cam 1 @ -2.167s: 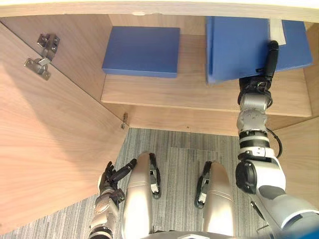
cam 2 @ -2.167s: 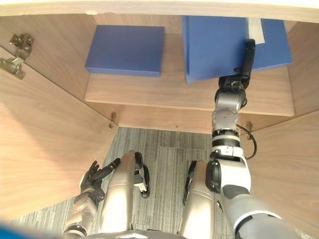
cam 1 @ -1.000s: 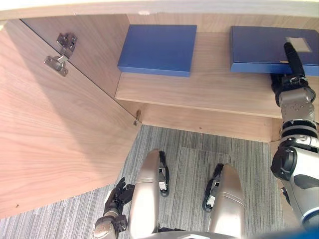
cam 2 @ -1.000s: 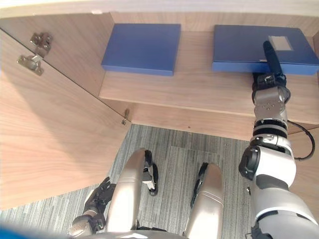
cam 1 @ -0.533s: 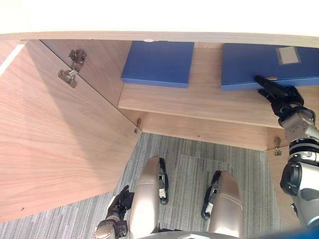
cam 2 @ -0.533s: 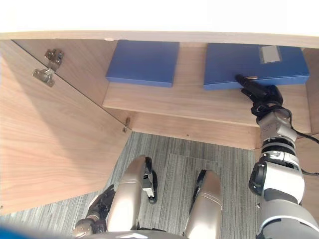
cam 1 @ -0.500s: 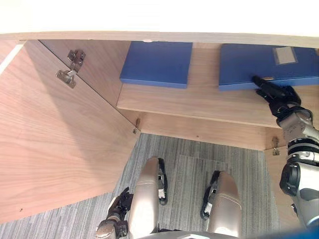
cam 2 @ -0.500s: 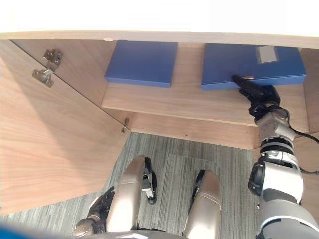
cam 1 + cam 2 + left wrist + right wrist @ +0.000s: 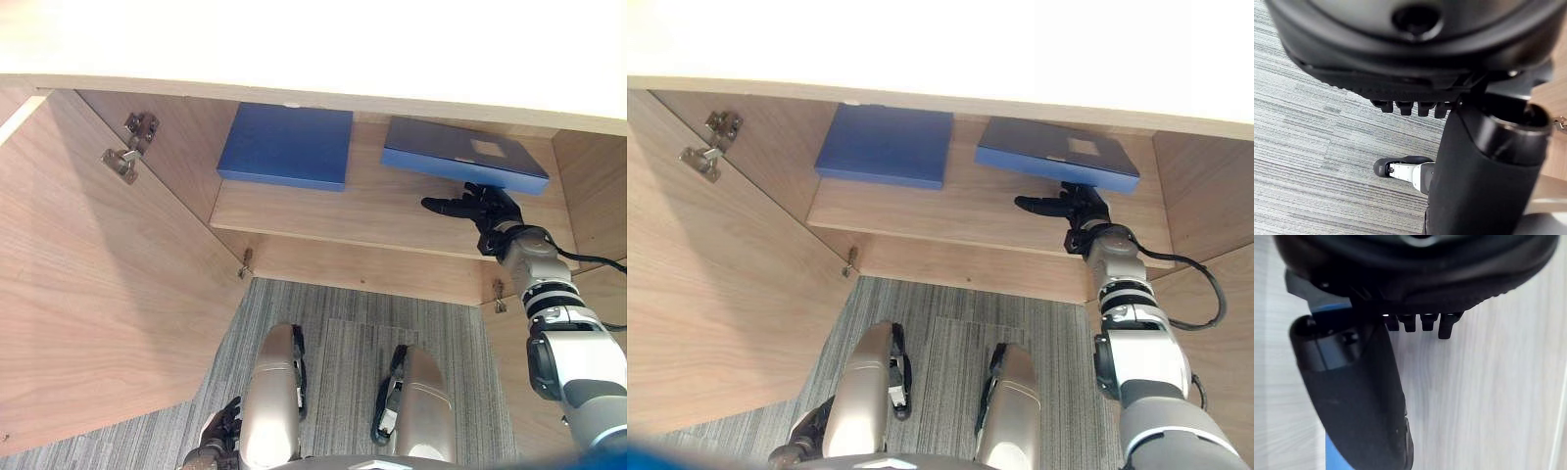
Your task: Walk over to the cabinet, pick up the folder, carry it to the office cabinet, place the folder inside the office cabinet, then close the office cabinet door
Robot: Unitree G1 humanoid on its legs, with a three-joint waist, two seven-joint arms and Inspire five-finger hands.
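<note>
Two blue folders lie on the shelf [image 9: 364,210] of the open wooden cabinet, the left one flat, the right one tilted with its front edge raised. The right folder [image 9: 460,155] bears a pale label; the left folder [image 9: 285,147] is plain. My right hand [image 9: 487,211] is at the labelled folder's front edge, open, thumb pointing left, fingers against the folder and holding nothing. In the right wrist view the right hand [image 9: 1415,269] has straight fingers over bare wood, with a strip of blue folder [image 9: 1333,456] beside the thumb. My left hand [image 9: 223,431] hangs open low by the floor, also empty.
The left cabinet door [image 9: 88,313] stands wide open with its hinges [image 9: 124,162] showing. The right door [image 9: 1215,343] is open too. The cabinet top [image 9: 313,49] juts out above the shelf. Grey striped carpet [image 9: 343,313] lies in front.
The folder, earlier propped up against my right hand, now lies tilted on the shelf, its front edge raised. The right hand is at its front edge, thumb turned leftward. The camera has shifted.
</note>
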